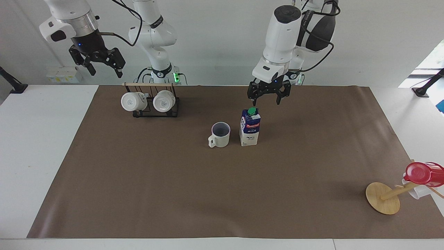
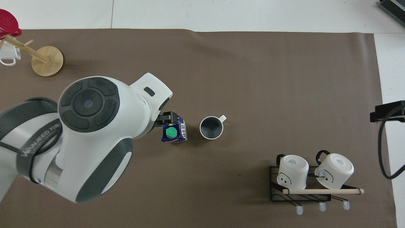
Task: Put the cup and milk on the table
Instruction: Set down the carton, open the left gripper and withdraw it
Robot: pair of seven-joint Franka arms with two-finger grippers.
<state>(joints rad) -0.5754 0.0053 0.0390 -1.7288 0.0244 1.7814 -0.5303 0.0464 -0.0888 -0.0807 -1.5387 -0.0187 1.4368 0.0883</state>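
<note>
The milk carton (image 1: 250,127), blue and white with a green cap, stands upright on the brown paper sheet of the table (image 1: 173,180) near its middle; it also shows in the overhead view (image 2: 173,133). The cream mug with a dark inside (image 1: 220,134) stands upright beside it, toward the right arm's end (image 2: 211,127). My left gripper (image 1: 266,100) is open and empty, raised above the carton and clear of it. My right gripper (image 1: 102,67) is open and empty, high above the mug rack.
A black wire rack (image 1: 152,104) with two white mugs stands close to the robots at the right arm's end (image 2: 311,182). A wooden mug tree (image 1: 385,198) with a red cup (image 1: 421,173) stands at the table's left-arm end, far from the robots.
</note>
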